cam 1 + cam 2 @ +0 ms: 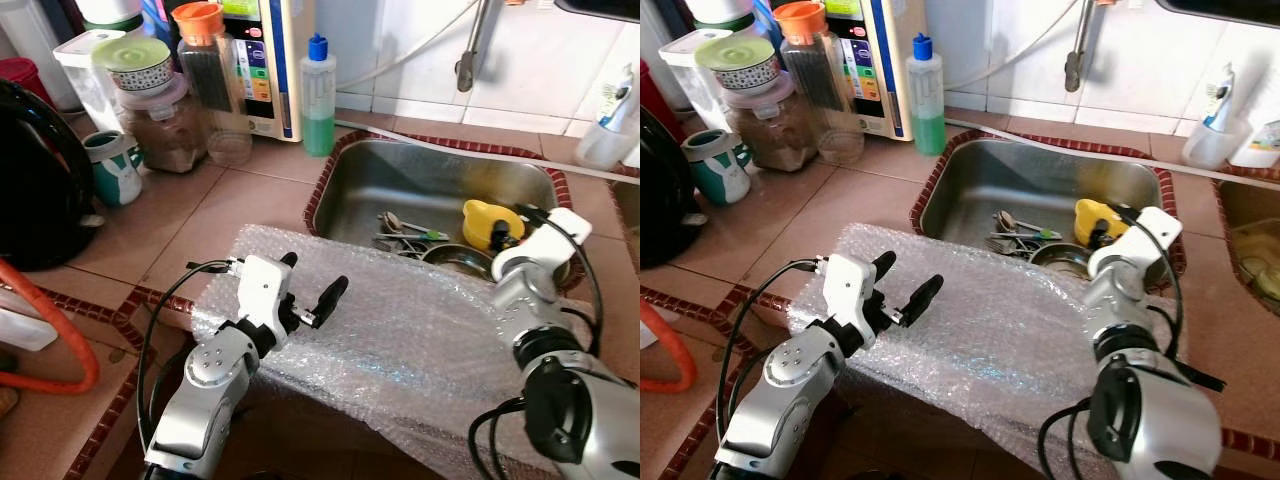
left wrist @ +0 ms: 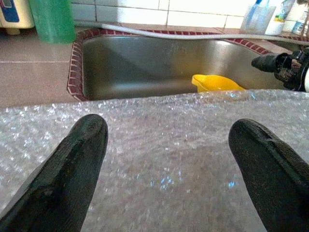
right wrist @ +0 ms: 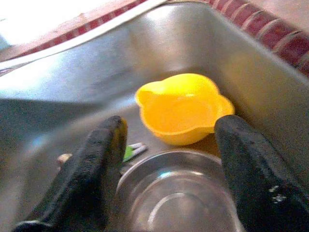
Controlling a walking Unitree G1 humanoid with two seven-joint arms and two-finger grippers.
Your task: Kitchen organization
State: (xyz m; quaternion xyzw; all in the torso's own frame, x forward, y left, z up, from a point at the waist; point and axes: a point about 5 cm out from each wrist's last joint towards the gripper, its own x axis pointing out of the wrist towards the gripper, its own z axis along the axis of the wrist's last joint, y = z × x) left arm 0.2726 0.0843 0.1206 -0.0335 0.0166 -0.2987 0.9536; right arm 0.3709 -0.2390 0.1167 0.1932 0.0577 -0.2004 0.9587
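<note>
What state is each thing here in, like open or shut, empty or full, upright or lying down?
left gripper: open, above the bubble wrap
right gripper: open, in the sink, holding nothing
yellow bowl: upright, empty
steel bowl: upright, empty
cutlery: lying flat in the sink
soap bottle: upright, capped, about half full of green liquid
orange-lidded jar: upright, lid on

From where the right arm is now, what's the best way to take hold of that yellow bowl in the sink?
Grip the yellow bowl by its near rim, one finger inside and one outside, coming down from above. It sits upright and open-topped in the sink, wider than the finger gap looks, so spanning it seems unlikely. The right end effector is open and already faces it, above the steel bowl.
</note>
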